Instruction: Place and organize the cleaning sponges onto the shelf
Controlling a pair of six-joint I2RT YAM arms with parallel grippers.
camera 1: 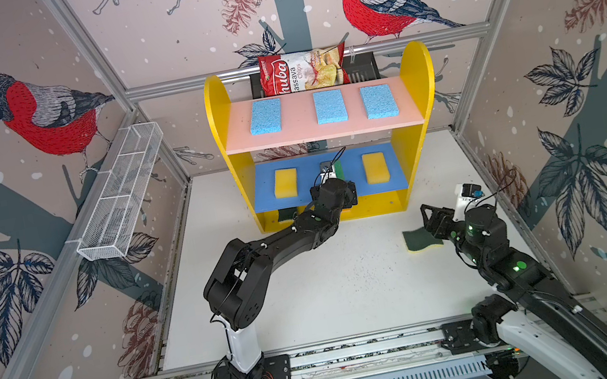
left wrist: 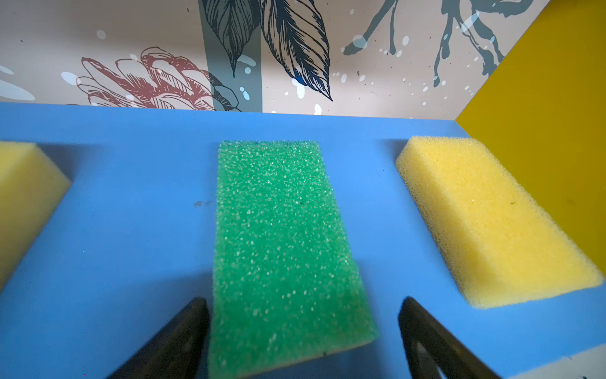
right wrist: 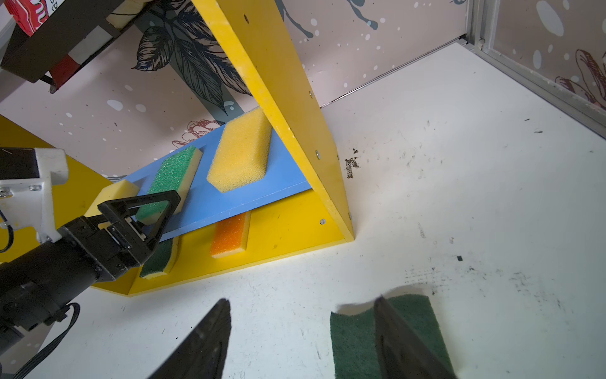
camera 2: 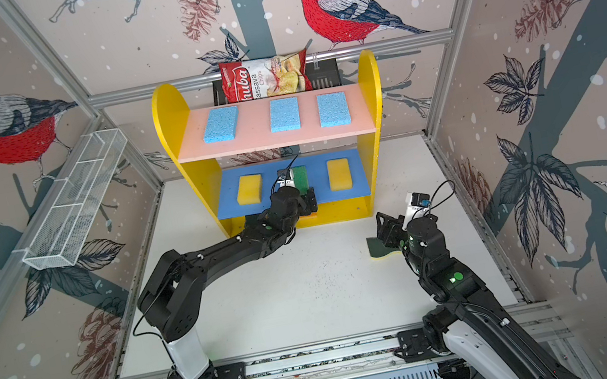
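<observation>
On blue board [left wrist: 131, 229], between yellow sponges [left wrist: 492, 223], straddles green sponge [left wrist: 282, 249] with left gripper [left wrist: 303, 299] spread wide, risks dragging it off near edge if a finger catches; holds right gripper [right wrist: 302, 299] open over wavy sponge [right wrist: 354, 341].

The shelf [camera 1: 415, 69] is yellow with pink upper board [camera 1: 300, 132] and blue middle board [camera 1: 264, 194]; walls [camera 1: 181, 30] show red-breasted birds.

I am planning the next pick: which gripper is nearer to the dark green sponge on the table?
Right. The right gripper hangs open over the dark green sponge; the left gripper is away at the shelf, open around the green sponge.
</observation>
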